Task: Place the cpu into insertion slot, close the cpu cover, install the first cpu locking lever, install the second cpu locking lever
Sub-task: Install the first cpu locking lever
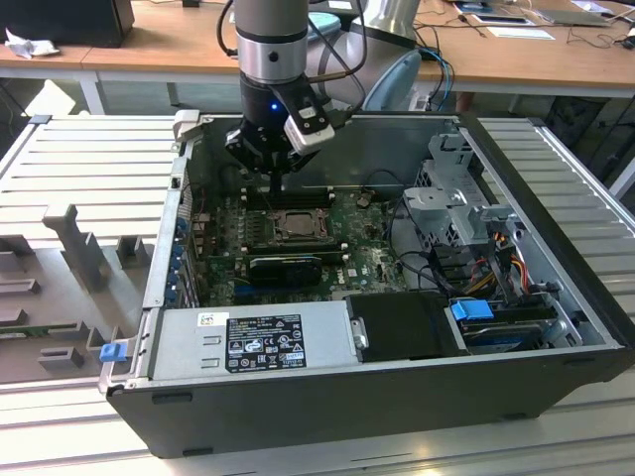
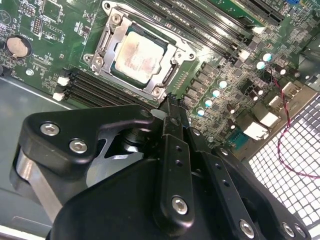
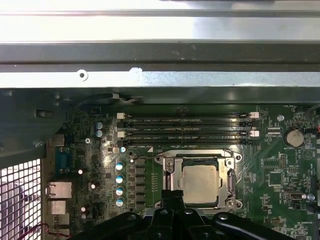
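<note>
The pale cpu (image 2: 137, 55) (image 3: 200, 182) lies flat in the insertion slot (image 1: 295, 226) on the green motherboard. The metal cpu cover (image 2: 106, 40) (image 3: 172, 175) is down around it, and the chip shows through its window. A thin wire locking lever (image 2: 165, 30) (image 3: 195, 151) runs along one edge of the socket; whether it is latched I cannot tell. My gripper (image 1: 278, 188) (image 2: 172, 100) (image 3: 175, 199) hangs just beside the socket. Its fingers are shut together with nothing between them.
The motherboard lies inside an open black computer case (image 1: 516, 169). Black memory slots (image 3: 187, 127) run beside the socket. A power supply (image 1: 253, 342), a drive cage (image 1: 451, 198) and loose cables (image 1: 496, 253) fill the case's front and right side.
</note>
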`<state>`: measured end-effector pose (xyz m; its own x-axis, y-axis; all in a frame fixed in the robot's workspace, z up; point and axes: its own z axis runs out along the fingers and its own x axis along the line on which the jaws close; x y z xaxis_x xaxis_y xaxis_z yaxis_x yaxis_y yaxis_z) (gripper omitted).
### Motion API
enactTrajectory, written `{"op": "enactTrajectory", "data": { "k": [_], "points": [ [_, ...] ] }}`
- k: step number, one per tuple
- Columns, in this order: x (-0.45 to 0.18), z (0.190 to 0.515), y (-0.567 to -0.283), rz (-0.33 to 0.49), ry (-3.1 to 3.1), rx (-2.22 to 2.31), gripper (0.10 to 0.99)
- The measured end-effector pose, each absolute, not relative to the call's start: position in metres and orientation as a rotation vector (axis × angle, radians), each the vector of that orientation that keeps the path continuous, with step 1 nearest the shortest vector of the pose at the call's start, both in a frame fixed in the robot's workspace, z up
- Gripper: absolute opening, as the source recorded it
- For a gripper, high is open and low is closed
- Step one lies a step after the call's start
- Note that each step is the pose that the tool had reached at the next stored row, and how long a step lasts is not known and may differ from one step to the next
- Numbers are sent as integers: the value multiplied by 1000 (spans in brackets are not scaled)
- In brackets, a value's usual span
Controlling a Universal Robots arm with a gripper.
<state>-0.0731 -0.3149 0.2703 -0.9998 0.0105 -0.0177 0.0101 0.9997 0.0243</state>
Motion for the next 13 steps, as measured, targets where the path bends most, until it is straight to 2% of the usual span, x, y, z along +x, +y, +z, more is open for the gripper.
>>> {"op": "enactTrajectory", "data": {
  "k": [13],
  "points": [
    [-90,267,-315,38,3122,64,106]
  ]
}}
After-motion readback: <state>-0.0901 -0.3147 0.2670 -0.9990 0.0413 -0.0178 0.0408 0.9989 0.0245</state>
